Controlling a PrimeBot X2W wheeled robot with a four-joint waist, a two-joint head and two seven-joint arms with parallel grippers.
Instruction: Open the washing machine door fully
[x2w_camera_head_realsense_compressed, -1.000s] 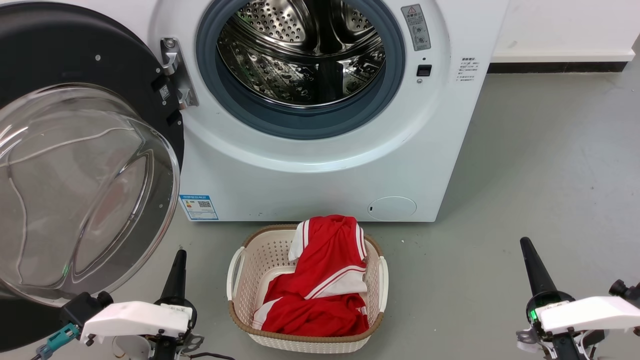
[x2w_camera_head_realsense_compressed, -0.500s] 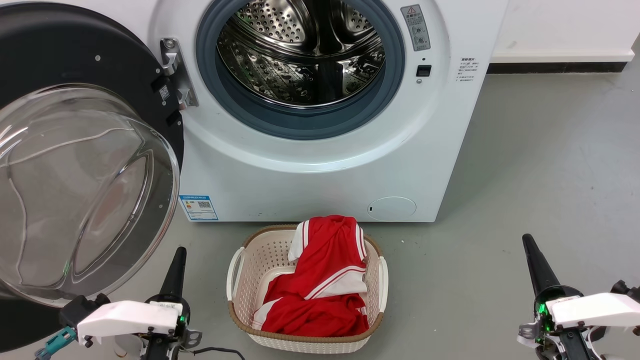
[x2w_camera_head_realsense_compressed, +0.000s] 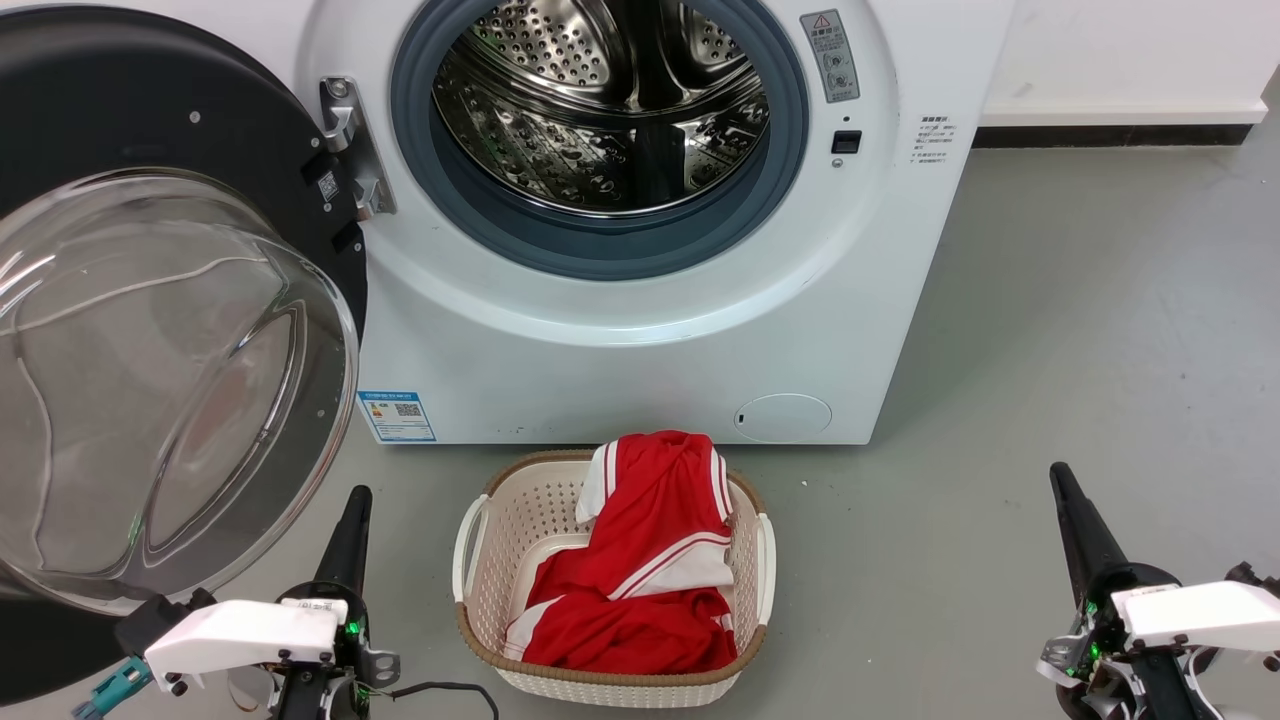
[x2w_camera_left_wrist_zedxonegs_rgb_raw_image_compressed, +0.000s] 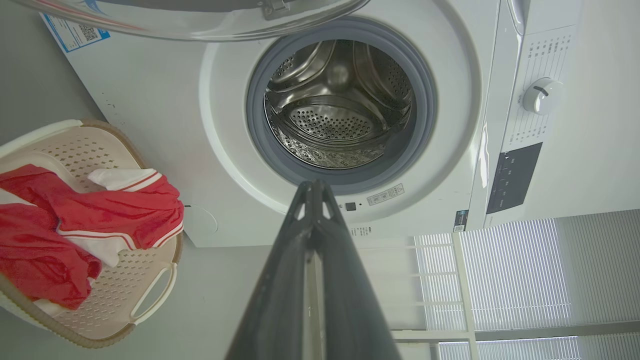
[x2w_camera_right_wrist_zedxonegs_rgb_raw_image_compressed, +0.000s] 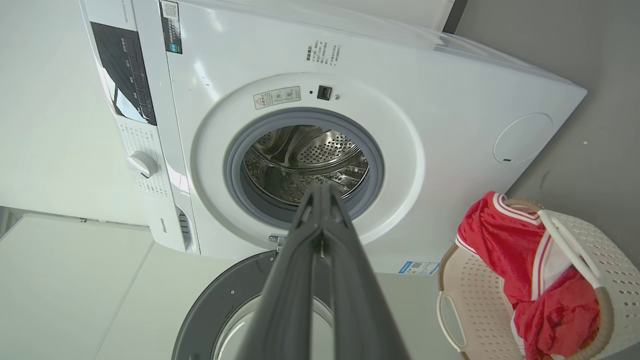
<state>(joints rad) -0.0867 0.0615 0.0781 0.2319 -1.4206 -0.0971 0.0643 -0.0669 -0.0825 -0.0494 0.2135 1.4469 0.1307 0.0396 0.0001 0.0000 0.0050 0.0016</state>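
the left claw (x2w_camera_head_realsense_compressed: 357, 497) rises from the lower left of the head view. its two dark fingers are pressed together, pointing up, with nothing between them. the washing machine door (x2w_camera_head_realsense_compressed: 170, 330) hangs just to its left and above. the lower curve of the door's clear glass bowl is near the fingertips but apart from them. the door stands swung out to the left of the washing machine (x2w_camera_head_realsense_compressed: 620, 370), inner side facing the camera. its black disc surrounds the bulging bowl, and its right edge is carried by the metal hinge (x2w_camera_head_realsense_compressed: 350, 140). in the left wrist view the joined tips lie over the lower part of the grey rubber ring (x2w_camera_left_wrist_zedxonegs_rgb_raw_image_compressed: 345, 177), and the door's rim runs along the top edge.

the right claw (x2w_camera_head_realsense_compressed: 1058, 472) stands at the lower right, its fingers also together and empty, well apart from the door. in the right wrist view the door shows behind its fingers at the bottom, below the open mouth.

between the two claws a pale basket (x2w_camera_head_realsense_compressed: 480, 540) sits on the grey floor (x2w_camera_head_realsense_compressed: 1050, 350), holding a red and white garment (x2w_camera_head_realsense_compressed: 640, 580). beyond it the steel drum (x2w_camera_head_realsense_compressed: 600, 110) is exposed.
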